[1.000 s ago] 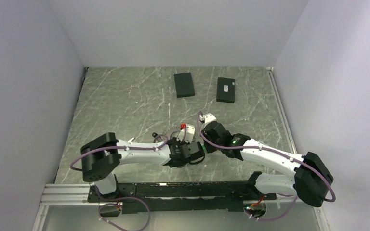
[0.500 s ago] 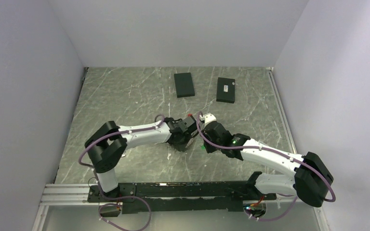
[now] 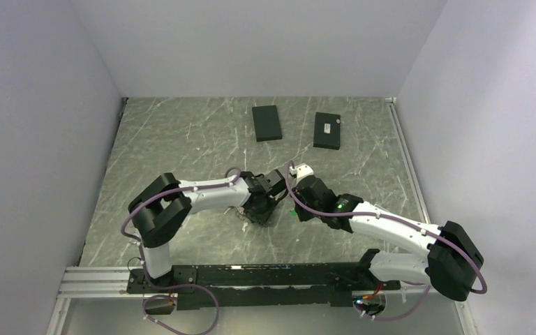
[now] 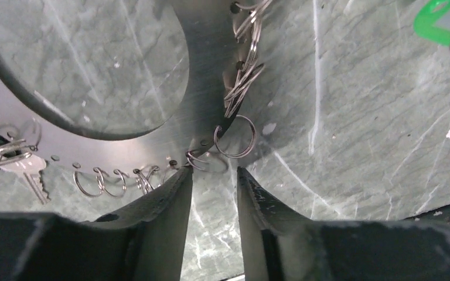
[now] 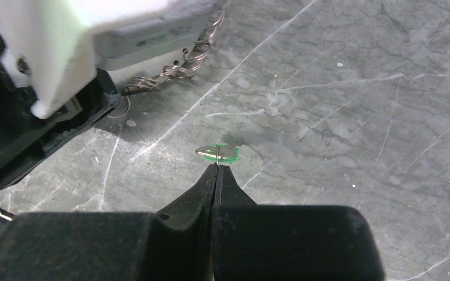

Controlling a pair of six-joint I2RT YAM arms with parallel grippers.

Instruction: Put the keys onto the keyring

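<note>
Two white robot arms reach in from a black rail [image 3: 251, 276] at the near edge of a grey marble table [image 3: 181, 139] and meet nose to nose at its middle. The left gripper [image 4: 214, 174] stands released, its two dark fingers [image 4: 164, 222] parted with only bare marble in the gap. One fingertip sits at the outer rim of the keyring [image 4: 211, 58], though whether it touches cannot be told. The keyring, a broad dark grey metal band, lies directly under that gripper at the table's centre, with marble showing through its open middle. Small holes run along its outer edge, and split rings [image 4: 243, 79] hang from them, some in a row and some in a tangled bunch. In the left wrist view, a silver key [image 4: 29, 172] hangs from one such ring on the band's left side. Just to the right, the right gripper [image 5: 217, 168] is clenched tight. Its fingertips meet at a green-headed key [image 5: 218, 152], close beside the keyring's bunched rings; whether the tips actually pinch that key cannot be told. Farther back, well apart from the arms, a flat black box [image 3: 266, 122] and a second black box [image 3: 327, 130] lie side by side on the table, short of the pale back wall [image 3: 251, 49].
</note>
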